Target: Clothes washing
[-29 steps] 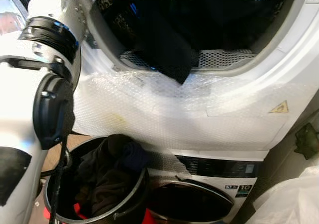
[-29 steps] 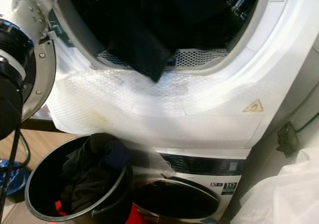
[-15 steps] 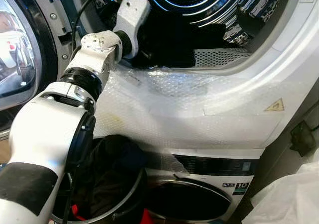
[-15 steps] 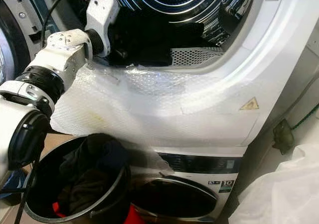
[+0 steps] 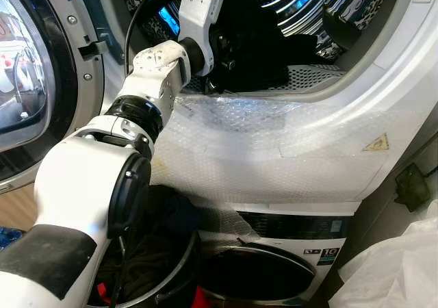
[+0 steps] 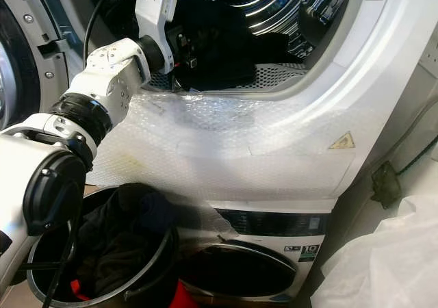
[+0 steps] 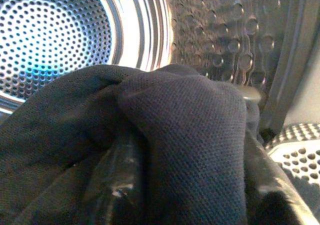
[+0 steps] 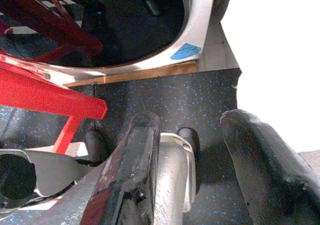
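Dark garment (image 7: 190,135) sits bunched in the mouth of the upper machine's drum (image 5: 301,14), draped over the left gripper (image 5: 229,55) that reaches in through the opening. Fingers show on both sides of the fabric in the left wrist view, apart, with the cloth between them.

Handling guess: soft, light, limp knit; no stiffness, will sag and trail, could snag on the drum's perforated wall or the door rim. Best hold is a pinch on the thick folded ridge at the top of the bunch, not a loose edge.

Just outside the opening, bubble wrap (image 5: 274,150) is taped over the machine's front below the door rim; slick, and loose at its lower edge. Open door (image 5: 27,75) stands at robot's left, near the forearm, limiting sideways swing. Below, a black bucket (image 6: 147,274) holds more dark clothes, next to the lower machine's round door (image 6: 239,270). Room to pull straight back and down toward the bucket looks open.

Right gripper (image 8: 190,150) hangs idle over dark speckled floor, fingers apart, holding nothing.
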